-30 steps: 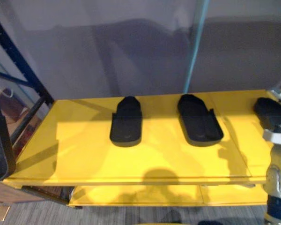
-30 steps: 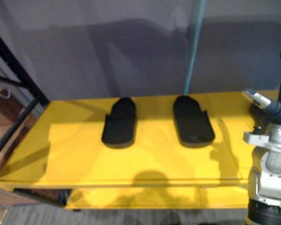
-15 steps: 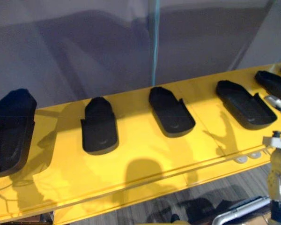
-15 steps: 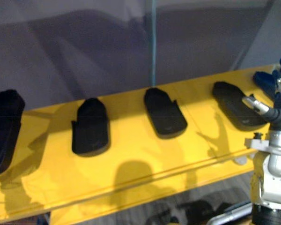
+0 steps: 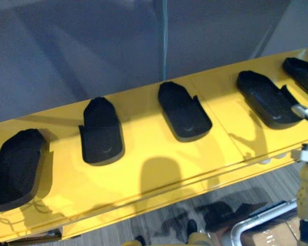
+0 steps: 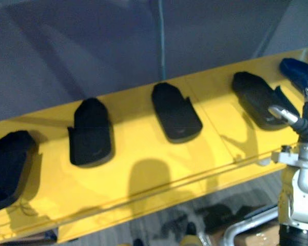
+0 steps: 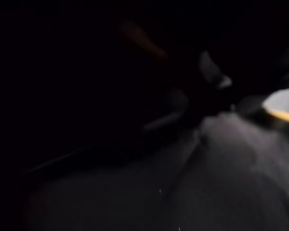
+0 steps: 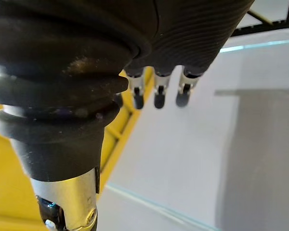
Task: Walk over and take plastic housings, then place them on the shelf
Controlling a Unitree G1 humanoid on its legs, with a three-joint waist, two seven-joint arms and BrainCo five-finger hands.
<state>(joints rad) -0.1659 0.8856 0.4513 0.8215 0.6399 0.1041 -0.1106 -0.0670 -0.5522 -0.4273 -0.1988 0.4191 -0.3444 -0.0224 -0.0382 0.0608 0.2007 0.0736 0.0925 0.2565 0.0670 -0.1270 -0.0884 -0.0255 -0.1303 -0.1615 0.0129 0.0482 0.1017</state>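
Yellow shelf board (image 5: 143, 169) carried a row of at least six black plastic housings, all lying flat and apart from one another. From the left, the first housing (image 5: 16, 165) lay at the shelf's left end, close to the front edge. The second housing (image 5: 102, 133) and the third housing (image 5: 184, 111) lay near the middle. The fourth housing (image 5: 264, 98) and the fifth housing (image 5: 304, 75) lay towards the right end.

The left hand (image 7: 211, 68) could not be read: its wrist view was too dark to tell whether it grasped anything. The right hand (image 8: 188, 38) stood at the right of the row, near the fourth housing, with its fingers (image 8: 158, 96) relaxed and grasping nothing.

Judged progress: placing was well advanced, with at least six housings already on the shelf. The first housing lay on the left arm's side and may have been the one in hand, but release could not be confirmed. Whether more housings remained to be fetched could not be told.

View comparison: the eye views gave the row. The right wrist view gave the empty fingers instead, with a grey wall panel (image 8: 183, 159) past them.
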